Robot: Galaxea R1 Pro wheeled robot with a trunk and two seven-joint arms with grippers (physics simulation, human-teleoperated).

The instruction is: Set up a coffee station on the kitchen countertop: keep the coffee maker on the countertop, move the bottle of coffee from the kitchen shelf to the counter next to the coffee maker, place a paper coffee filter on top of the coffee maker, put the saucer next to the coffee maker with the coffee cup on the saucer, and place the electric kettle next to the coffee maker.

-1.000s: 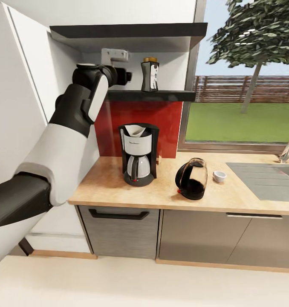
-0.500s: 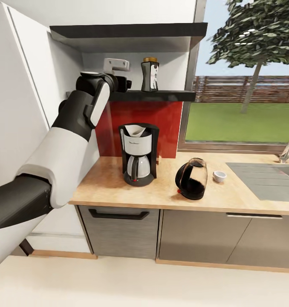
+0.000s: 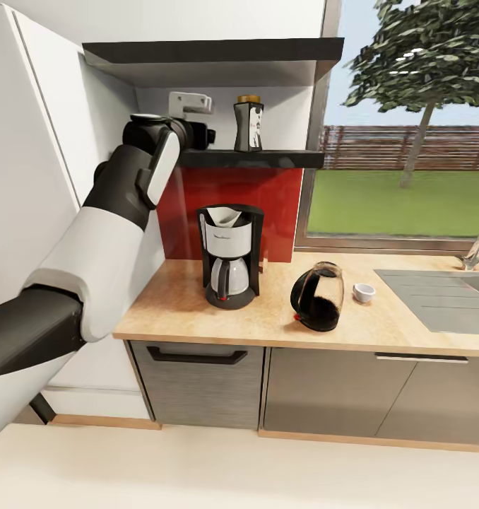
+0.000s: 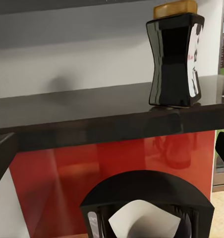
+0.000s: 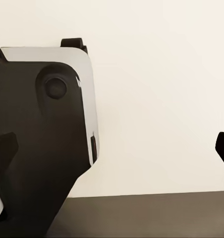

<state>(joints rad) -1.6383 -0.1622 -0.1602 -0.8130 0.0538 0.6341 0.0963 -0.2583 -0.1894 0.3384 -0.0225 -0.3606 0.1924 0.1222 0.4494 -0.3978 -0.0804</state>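
bottle of coffee [image 3: 249, 124] x1 on kitchen shelf [image 3: 268, 158] | coffee maker [image 3: 229, 254] x1 | left pincer [image 3: 210, 131] released

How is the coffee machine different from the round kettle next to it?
The coffee maker is tall and boxy with a pale front panel, while the kettle is low and rounded with dark see-through glass. The coffee maker has a white paper filter sitting in its top; the kettle has nothing on it. The coffee maker stands near the red back wall, the kettle nearer the counter's front edge. Both stand on the beige countertop and have a small red switch low down.
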